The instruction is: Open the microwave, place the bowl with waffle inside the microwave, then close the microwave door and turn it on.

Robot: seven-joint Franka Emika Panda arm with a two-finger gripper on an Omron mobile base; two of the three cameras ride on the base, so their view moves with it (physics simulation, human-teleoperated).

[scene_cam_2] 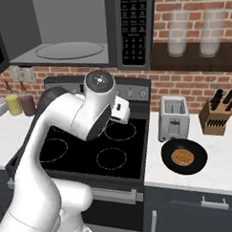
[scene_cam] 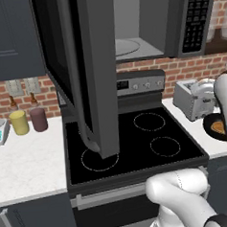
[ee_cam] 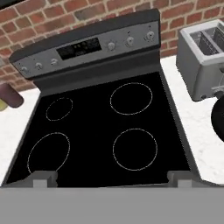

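Black glass of the stove (ee_cam: 96,131) lies under the gripper (ee_cam: 111,177), whose fingers are spread wide and empty. Right of the stove, the bowl (scene_cam_2: 184,157) with the waffle (scene_cam_2: 182,157) waits on the counter. Above the stove, the microwave (scene_cam_2: 76,29) has its microwave door (scene_cam: 90,69) swung open; loading, closing and starting remain.

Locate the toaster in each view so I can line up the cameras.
Left base view: toaster at right edge, on the counter beside the stove.
Right base view: toaster right of centre, just behind the bowl.
Hand view: toaster upper right corner.
Shared landmark: the stove's four rings.
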